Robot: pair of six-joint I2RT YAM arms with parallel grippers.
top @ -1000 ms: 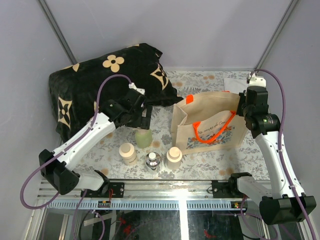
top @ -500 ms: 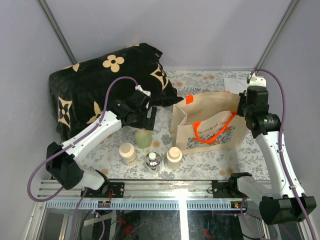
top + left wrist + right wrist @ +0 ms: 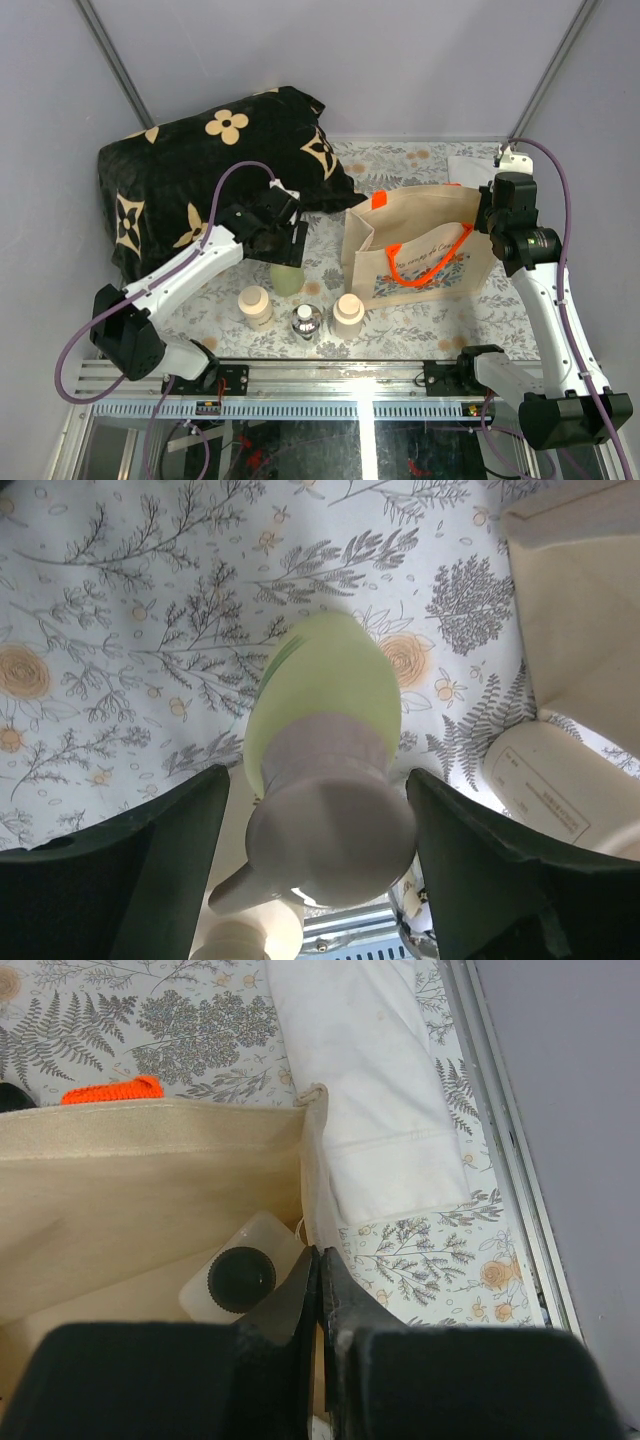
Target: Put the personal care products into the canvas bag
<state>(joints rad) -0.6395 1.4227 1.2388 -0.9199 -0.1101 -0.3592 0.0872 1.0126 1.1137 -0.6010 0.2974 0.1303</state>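
Finding one product of five stowed: the white bottle (image 3: 240,1278) lies inside the canvas bag (image 3: 420,250); right fingers (image 3: 350,1325) pinch the bag's rim; left fingers (image 3: 140,880) are spread astride the pale green bottle (image 3: 320,700); cream bottles (image 3: 255,305) and the clear round bottle (image 3: 306,322) stand on the table (image 3: 420,322), outstanding.

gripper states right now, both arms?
Left gripper: open, straddling the pale green bottle, not gripping it.
Right gripper: shut on the canvas bag edge.
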